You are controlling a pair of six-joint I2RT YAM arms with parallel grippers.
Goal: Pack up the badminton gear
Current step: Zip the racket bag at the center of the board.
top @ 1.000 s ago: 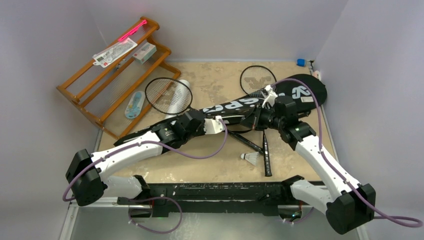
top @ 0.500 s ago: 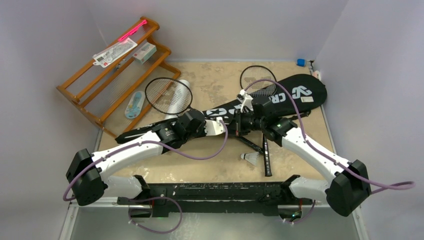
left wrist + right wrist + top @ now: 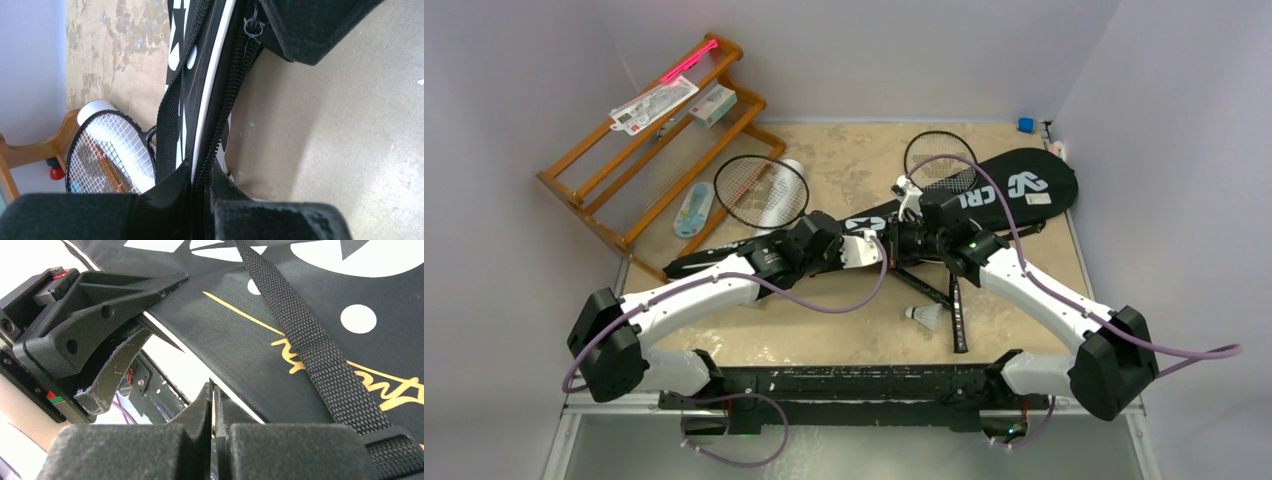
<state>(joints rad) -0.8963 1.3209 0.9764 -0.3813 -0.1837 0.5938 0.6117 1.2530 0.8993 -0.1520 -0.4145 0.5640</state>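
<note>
Jaws of both arms meet nose to nose over the middle of the black bag [image 3: 1014,185], seen from the top. The bag lies slantwise across the tabletop [image 3: 844,335], broad end near the right wall. One racket [image 3: 761,190] lies just beside the orange rack [image 3: 584,190]. Another racket head [image 3: 939,155] sits at the bag's far edge. A loose handle [image 3: 958,310] and a shuttlecock [image 3: 921,317] lie just below the right arm. Open room is mainly front-centre.

Left wrist view: left jaws are clamped on the bag's zip edge [image 3: 220,115]. The zip pull [image 3: 252,27] hangs by the right arm's fingers. A white tube [image 3: 95,107] lies under the racket strings.

Right wrist view: right jaws are pressed together on something thin at the bag's rim. Whether that is pull tab or fabric, I cannot tell. The left arm's fingers [image 3: 115,315] are very near. A strap [image 3: 310,340] crosses the bag.

Risks, as I judge them:
- The fingers of the two arms could knock together, given so little gap.
- A tug along the zip could slip the thin pinch.
- It could also drag the whole bag into the shuttlecock and handle.
- The strap could snag a finger.
- The right wall limits the room to swing outward.
</note>
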